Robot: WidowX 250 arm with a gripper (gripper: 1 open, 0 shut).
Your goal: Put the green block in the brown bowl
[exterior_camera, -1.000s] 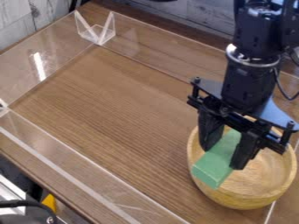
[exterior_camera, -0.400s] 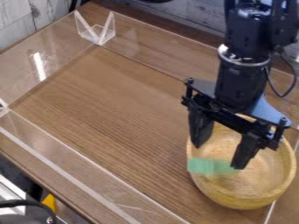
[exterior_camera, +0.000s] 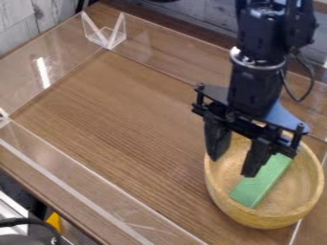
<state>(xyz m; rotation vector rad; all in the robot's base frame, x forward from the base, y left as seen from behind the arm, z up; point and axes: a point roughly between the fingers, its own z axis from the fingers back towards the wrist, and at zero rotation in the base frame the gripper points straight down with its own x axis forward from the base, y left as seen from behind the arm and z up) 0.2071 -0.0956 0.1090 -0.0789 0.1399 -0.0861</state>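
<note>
The bright green flat rectangular block (exterior_camera: 265, 178) lies inside the round tan wooden bowl (exterior_camera: 225, 193); the hand (exterior_camera: 243, 158), spread wide and empty at its twelve o'clock, could snag it on lifting.

The green block (exterior_camera: 261, 180) no longer sits upright between the fingers as it does a second ago; it now lies free inside the brown bowl (exterior_camera: 301, 196), slanting from the floor up toward the far wall, with nothing gripping it. The gripper (exterior_camera: 243, 156) stands with its jaws spread about as wide as before, its fingertips just above the near end of the block. The arm sits a little further left and higher in the picture than earlier.
</note>
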